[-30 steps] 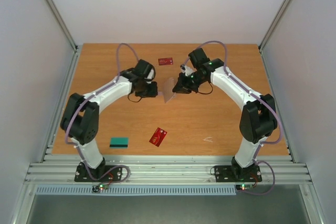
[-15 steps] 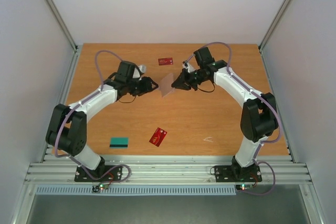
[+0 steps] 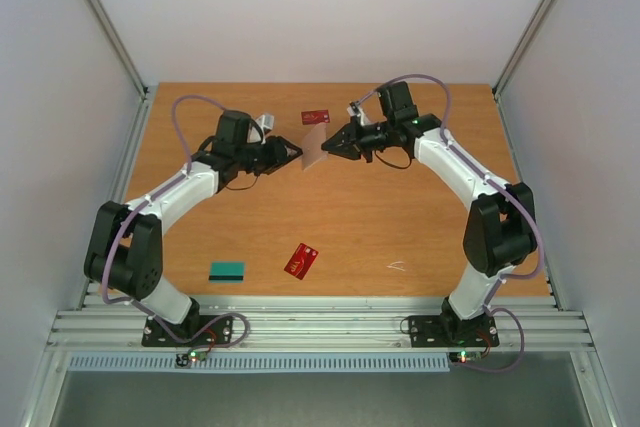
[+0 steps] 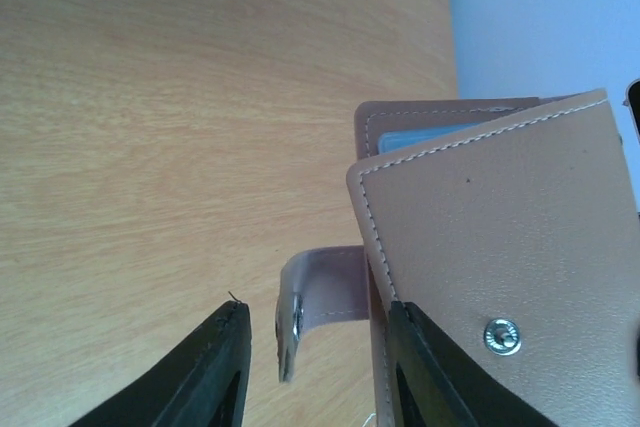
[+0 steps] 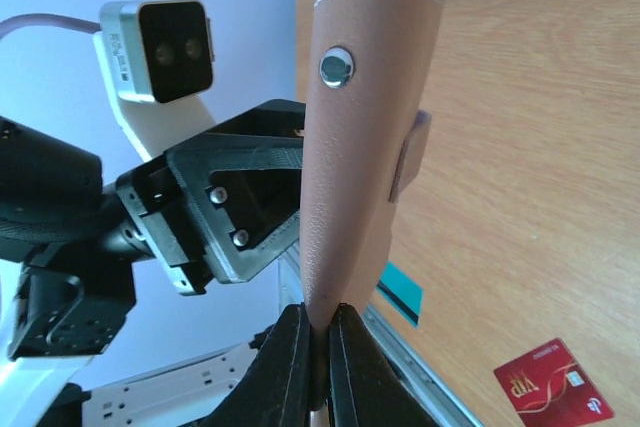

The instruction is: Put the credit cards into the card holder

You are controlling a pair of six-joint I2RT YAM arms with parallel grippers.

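Right pincer (image 5: 318, 332): clamped on one edge of the holder (image 5: 355, 147), which hangs in the air over the far middle.
Left pincer (image 4: 317, 312): partly open, empty, jaws astride the strap (image 4: 325, 292) (contact we cannot tell).
Cards: red card (image 3: 316, 116) far, red card (image 3: 301, 260) and teal card (image 3: 227, 270) near, all on the surface (image 3: 400, 227).
Risk: we judge a tug on the strap could twist the holder from that thin grip.

Tan holder (image 4: 500, 247) w/ white stitching; 2 red cards (image 3: 316, 116) (image 3: 301, 260), teal card (image 3: 227, 270).
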